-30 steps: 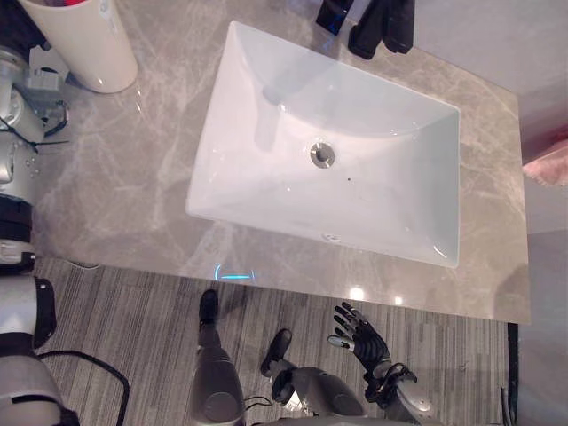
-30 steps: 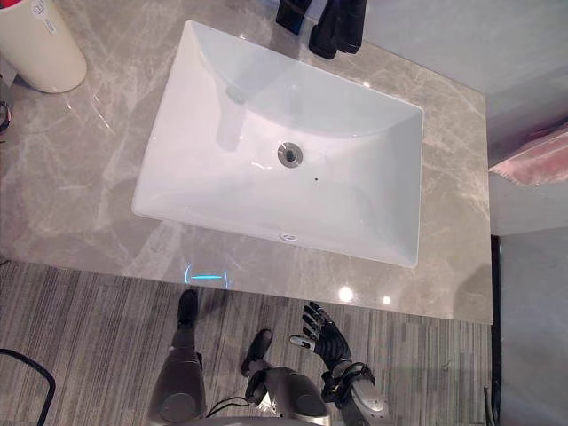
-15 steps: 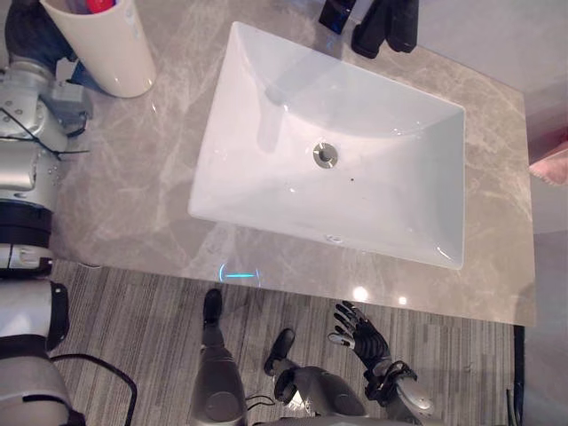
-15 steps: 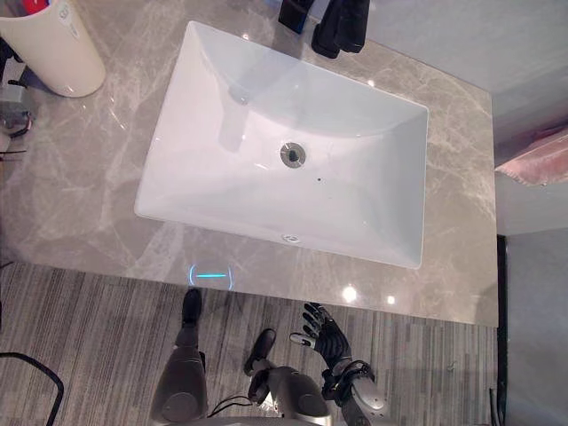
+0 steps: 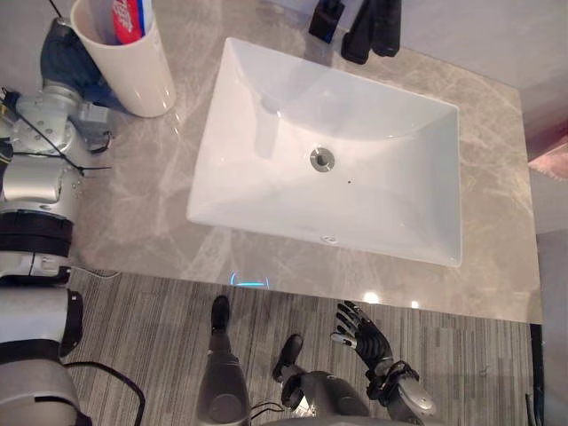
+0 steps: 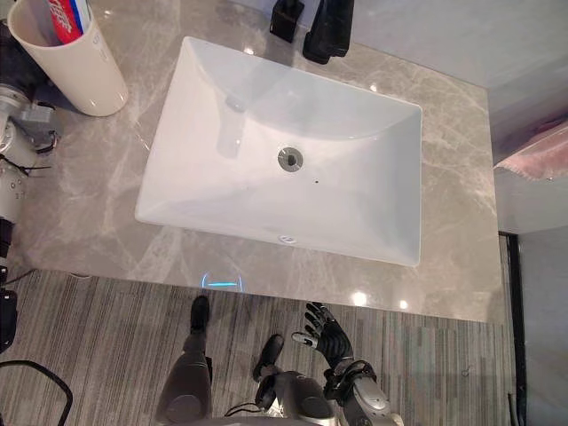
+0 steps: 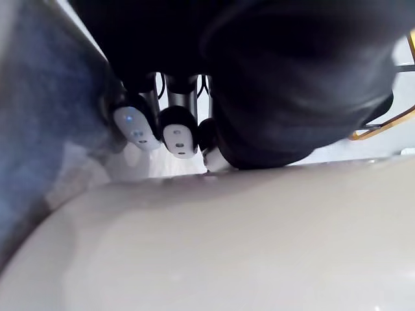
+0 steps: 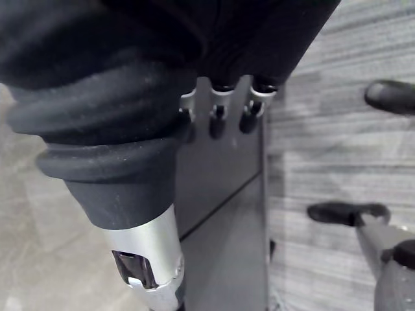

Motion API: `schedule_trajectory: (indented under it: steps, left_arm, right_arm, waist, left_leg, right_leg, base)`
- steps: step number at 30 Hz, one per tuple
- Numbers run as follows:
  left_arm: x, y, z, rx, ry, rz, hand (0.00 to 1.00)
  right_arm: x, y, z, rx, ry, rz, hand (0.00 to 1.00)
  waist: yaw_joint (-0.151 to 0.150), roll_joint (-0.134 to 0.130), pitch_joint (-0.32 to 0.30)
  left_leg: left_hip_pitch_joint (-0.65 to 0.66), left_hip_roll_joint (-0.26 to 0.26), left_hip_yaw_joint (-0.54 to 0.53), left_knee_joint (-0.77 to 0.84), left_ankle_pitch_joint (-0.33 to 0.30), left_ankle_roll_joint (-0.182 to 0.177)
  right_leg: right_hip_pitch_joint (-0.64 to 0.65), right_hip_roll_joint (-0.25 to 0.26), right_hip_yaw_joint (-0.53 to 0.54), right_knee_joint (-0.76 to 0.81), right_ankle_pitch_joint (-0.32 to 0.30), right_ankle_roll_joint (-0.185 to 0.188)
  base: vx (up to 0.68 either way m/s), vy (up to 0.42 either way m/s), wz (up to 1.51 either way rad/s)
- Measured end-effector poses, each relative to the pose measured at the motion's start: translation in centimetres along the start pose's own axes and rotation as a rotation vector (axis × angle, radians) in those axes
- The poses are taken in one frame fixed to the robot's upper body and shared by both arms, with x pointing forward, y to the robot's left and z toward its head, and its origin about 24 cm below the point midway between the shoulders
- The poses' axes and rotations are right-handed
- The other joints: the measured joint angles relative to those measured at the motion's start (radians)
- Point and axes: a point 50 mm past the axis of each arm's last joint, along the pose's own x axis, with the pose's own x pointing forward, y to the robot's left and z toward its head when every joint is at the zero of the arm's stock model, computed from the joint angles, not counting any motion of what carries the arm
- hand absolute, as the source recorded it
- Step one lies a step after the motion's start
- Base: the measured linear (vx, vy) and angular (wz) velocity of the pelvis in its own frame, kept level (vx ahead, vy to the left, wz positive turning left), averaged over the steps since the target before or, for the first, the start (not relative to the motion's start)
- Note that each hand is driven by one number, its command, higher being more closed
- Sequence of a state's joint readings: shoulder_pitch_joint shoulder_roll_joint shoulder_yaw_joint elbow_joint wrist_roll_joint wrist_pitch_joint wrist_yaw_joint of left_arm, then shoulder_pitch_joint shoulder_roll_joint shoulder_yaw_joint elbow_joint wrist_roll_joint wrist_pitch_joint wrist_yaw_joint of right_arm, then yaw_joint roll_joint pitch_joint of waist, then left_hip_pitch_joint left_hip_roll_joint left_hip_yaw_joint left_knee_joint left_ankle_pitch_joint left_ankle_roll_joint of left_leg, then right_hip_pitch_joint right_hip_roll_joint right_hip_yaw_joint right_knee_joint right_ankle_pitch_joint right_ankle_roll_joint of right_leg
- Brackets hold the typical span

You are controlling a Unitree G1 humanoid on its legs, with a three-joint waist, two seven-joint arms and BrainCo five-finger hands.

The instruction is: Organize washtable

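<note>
- Cup [image 5: 133,71] and your left hand [image 5: 67,62] have come further in over the countertop [image 5: 133,195], nearer the basin [image 5: 328,160], with a toothpaste tube [image 5: 130,19] standing inside
- Left fingers [image 7: 178,133] are closed, pushing on the cup's wall from outside; push too hard and it could topple
- Push it further and it may strike the basin's rim
- Your right hand [image 5: 359,330] hangs low, fingers spread, idle

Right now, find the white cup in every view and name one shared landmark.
Left eye view: white cup at upper left.
Right eye view: the cup, upper left corner.
Left wrist view: likely the pale curved wall beside the left hand.
Right wrist view: faces the striped floor instead.
Landmark: the sink, right of the cup in both eye views.
</note>
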State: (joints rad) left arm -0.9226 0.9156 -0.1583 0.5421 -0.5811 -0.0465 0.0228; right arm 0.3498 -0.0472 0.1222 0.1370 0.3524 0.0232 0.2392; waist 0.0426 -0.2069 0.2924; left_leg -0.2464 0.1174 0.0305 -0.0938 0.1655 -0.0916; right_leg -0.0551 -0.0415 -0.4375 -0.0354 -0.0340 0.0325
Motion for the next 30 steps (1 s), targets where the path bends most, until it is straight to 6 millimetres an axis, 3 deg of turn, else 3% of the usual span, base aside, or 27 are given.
schedule_trajectory:
  steps: [14,19,24,30]
  left_arm:
    - [-0.2,-2.0,-1.6,-0.029,0.053,-0.048,1.0]
    - [-1.0,-2.1,-3.5,-0.043,0.112,-0.04,1.0]
    - [-3.3,-0.6,-6.2,-0.084,0.171,0.023,1.0]
    - [-9.3,-0.5,-10.1,-0.119,0.263,0.035,1.0]
  right_arm:
    - [-0.1,-0.2,-0.1,0.002,0.003,-0.01,0.0]
    - [-0.1,-0.3,-0.3,0.006,0.014,-0.029,0.0]
    - [-0.3,-0.5,-0.7,0.011,0.029,-0.038,0.0]
    - [-0.6,-1.4,-1.6,0.026,0.065,-0.083,0.0]
  waist:
    - [-0.003,0.013,-0.02]
    - [-0.002,0.035,-0.045]
    - [-0.002,0.066,-0.067]
    - [0.014,0.118,-0.114]
  left_leg:
    - [0.015,0.0,0.0,0.0,0.0,0.0]
    - [0.026,-0.001,-0.001,0.0,0.0,0.0]
    - [0.036,-0.002,-0.001,0.0,0.0,-0.001]
    - [0.057,-0.015,-0.015,-0.001,-0.002,-0.001]
  right_leg:
    - [0.017,0.002,-0.001,-0.003,0.0,0.0]
    - [0.027,0.001,-0.004,-0.003,-0.001,0.001]
    - [0.039,-0.001,-0.004,-0.003,-0.007,0.01]
    - [0.069,-0.013,-0.025,-0.002,-0.02,0.022]
  base:
    - [0.0,0.001,0.0]
    - [0.0,0.0,0.0]
    - [0.0,0.0,0.0]
    - [0.0,0.019,0.11]
